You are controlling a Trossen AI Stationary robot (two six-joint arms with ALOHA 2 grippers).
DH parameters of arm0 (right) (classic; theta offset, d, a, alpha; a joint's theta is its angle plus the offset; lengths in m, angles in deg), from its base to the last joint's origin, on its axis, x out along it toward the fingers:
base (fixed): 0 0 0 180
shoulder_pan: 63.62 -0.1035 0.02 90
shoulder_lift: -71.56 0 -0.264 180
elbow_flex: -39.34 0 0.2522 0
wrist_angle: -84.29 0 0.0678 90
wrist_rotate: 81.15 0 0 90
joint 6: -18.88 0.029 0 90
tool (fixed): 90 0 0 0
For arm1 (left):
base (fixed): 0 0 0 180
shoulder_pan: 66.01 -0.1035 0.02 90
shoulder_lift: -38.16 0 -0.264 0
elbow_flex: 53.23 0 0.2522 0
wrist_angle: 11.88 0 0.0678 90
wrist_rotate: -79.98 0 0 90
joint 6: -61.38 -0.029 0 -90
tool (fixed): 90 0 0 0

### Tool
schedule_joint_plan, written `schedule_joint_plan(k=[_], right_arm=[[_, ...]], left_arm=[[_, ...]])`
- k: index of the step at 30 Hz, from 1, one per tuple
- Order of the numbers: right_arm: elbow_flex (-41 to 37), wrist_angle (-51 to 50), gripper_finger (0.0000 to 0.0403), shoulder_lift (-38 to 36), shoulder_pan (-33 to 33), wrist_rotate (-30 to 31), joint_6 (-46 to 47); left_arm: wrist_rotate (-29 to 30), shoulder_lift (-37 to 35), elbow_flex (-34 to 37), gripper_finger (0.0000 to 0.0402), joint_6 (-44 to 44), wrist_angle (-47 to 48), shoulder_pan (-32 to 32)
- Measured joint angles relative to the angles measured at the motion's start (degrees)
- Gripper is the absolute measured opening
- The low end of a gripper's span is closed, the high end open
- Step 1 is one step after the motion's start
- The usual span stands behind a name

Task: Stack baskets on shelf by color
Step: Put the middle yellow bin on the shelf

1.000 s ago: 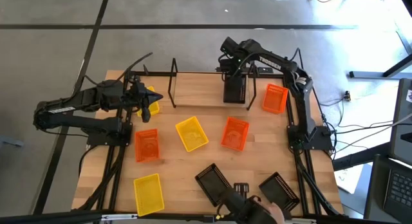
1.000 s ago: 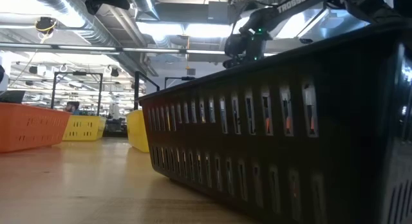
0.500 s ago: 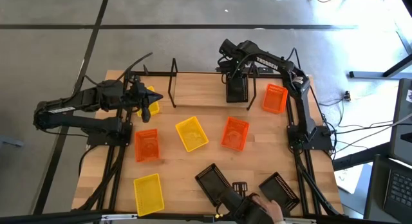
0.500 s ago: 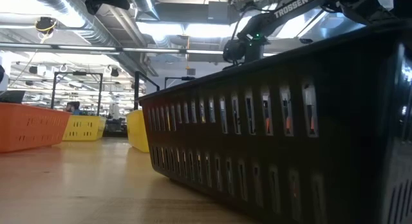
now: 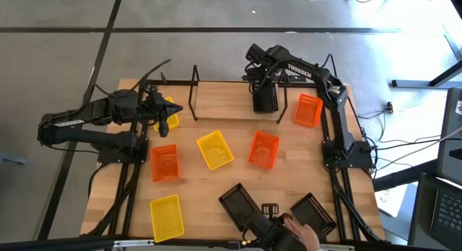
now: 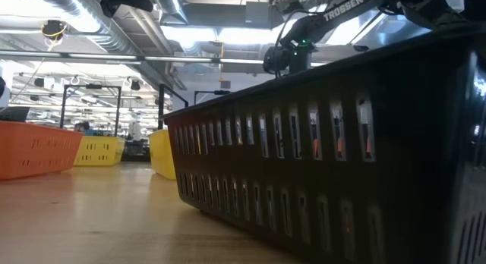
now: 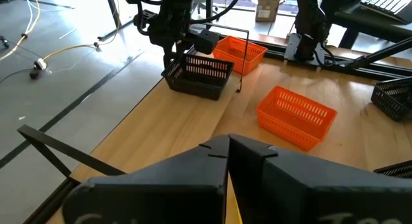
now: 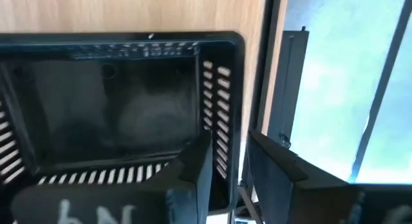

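Right gripper (image 8: pixel 225 169): jaws parted, straddling one wall of the black basket (image 8: pixel 122 98) with a gap on each side; judged released, not clamping.
Black basket on shelf: sits directly under the right gripper, at the shelf (image 5: pixel 224 99) end nearest that arm; the only basket on the shelf that I can make out.
Left gripper (image 7: pixel 228 150): fingers pressed together, nothing seen between them; parked above the table's left side, over or just beside a yellow basket (image 5: pixel 169 108). Whether that basket touches the shelf's end loop cannot be told from the high view.
Beside right gripper: one orange basket (image 5: pixel 309 109) just outside the shelf's end loop, on the table.
Out from the shelf: orange basket (image 5: pixel 263 148), yellow basket (image 5: pixel 214 149), orange basket (image 5: pixel 164 162).
Far from both grippers: yellow basket (image 5: pixel 166 215) and two black baskets (image 5: pixel 240 202) (image 5: pixel 312 211) at the front edge.
Progress: one of nine placed, judged. Black stack started; orange and yellow not begun.
Remaining: eight baskets.
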Motion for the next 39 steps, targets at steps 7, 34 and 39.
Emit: schedule_joint_plan(k=[7, 34, 39], right_arm=[[9.0, -5.8, 0.0096, -0.3, -2.1, 0.0, 0.3], [20.7, -14.1, 0.0097, -14.4, -19.0, -24.8, 10.4], [20.6, -15.0, 0.0097, -14.4, -23.6, -23.6, 14.4]], left_arm=[[0.0, 0.0, 0.0, 0.0000, 0.1, 0.0, 0.0], [0.0, 0.0, 0.0, 0.0000, 8.7, 3.5, 0.0], [0.0, 0.0, 0.0, 0.0000, 9.0, 3.5, 0.0]])
